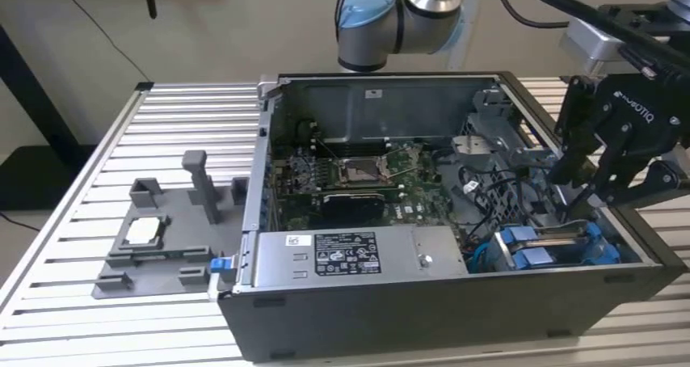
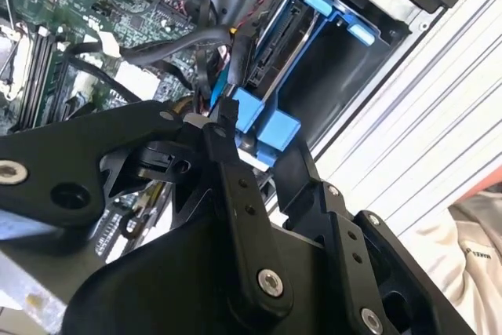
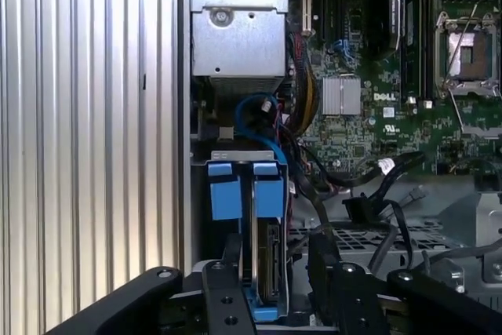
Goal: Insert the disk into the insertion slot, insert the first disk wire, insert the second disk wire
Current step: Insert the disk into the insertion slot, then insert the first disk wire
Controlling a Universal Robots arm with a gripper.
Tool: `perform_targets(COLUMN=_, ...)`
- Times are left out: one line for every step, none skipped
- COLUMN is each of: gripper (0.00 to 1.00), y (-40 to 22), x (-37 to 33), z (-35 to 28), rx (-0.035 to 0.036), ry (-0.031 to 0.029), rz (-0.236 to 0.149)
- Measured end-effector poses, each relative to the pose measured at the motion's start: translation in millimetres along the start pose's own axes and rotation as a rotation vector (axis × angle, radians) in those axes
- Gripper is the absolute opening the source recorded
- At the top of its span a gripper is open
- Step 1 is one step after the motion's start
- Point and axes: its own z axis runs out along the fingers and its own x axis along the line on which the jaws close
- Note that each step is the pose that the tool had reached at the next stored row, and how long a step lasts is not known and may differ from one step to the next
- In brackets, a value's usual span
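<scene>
Your gripper [image 1: 582,197] hangs low over the drive cage at the exterior view's right end of the open computer case [image 1: 453,318], which stands on the slatted metal table [image 1: 65,286]. In the first wrist view you can see its fingers [image 3: 233,260] spread apart, one on either side of the disk [image 3: 271,268], with a sliver of space showing on each side. The disk stands on edge in its blue frame, seated down in the insertion slot [image 3: 271,166], just beside a second blue frame [image 3: 226,194] in the neighbouring bay. In the second wrist view the gripper [image 2: 263,135] has the blue end of the disk's frame between its fingertips; you cannot tell there whether they touch it. A blue cable [image 3: 252,111] loops near the cage, and a bundle of black cables [image 3: 384,174] runs from the motherboard [image 3: 369,100] towards it. The grey power-supply box [image 1: 356,258] lies along the case's near wall, well apart from the gripper.
</scene>
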Motion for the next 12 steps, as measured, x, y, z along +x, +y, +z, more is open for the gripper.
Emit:
perform_targets(gripper=0.47, y=0.3, x=-0.1, z=-1.6, rx=0.0021, ry=-0.0007, rz=0.000)
perform_targets(gripper=0.47, y=0.9, x=-0.1, z=-1.8, rx=0.0084, ry=-0.0041, rz=0.000)
perform_targets(gripper=0.47, y=1.7, x=-0.1, z=-1.7, rx=0.0206, ry=-0.0133, rz=-0.002)
perform_targets(gripper=0.47, y=2.6, x=-0.1, z=-1.7, rx=0.0338, ry=-0.0256, rz=-0.003)
perform_targets(gripper=0.47, y=3.3, x=-0.1, z=-1.7, rx=0.0471, ry=-0.0362, rz=-0.005)
perform_targets(gripper=0.47, y=4.1, x=-0.1, z=-1.7, rx=0.0633, ry=-0.0465, rz=-0.006)
perform_targets(gripper=0.47, y=4.6, x=-0.1, z=-1.7, rx=0.0792, ry=-0.0547, rz=-0.008)
perform_targets(gripper=0.47, y=4.9, x=-0.2, z=-1.7, rx=0.0970, ry=-0.0603, rz=-0.009)
perform_targets(gripper=0.47, y=5.1, x=-0.3, z=-1.6, rx=0.1152, ry=-0.0632, rz=-0.011)
perform_targets(gripper=0.47, y=5.3, x=-0.4, z=-1.5, rx=0.1322, ry=-0.0645, rz=-0.013)
perform_targets(gripper=0.47, y=5.3, x=-1.0, z=-1.0, rx=0.1423, ry=-0.0649, rz=-0.015)
perform_targets(gripper=0.47, y=5.3, x=-2.0, z=-0.3, rx=0.1503, ry=-0.0650, rz=-0.019)
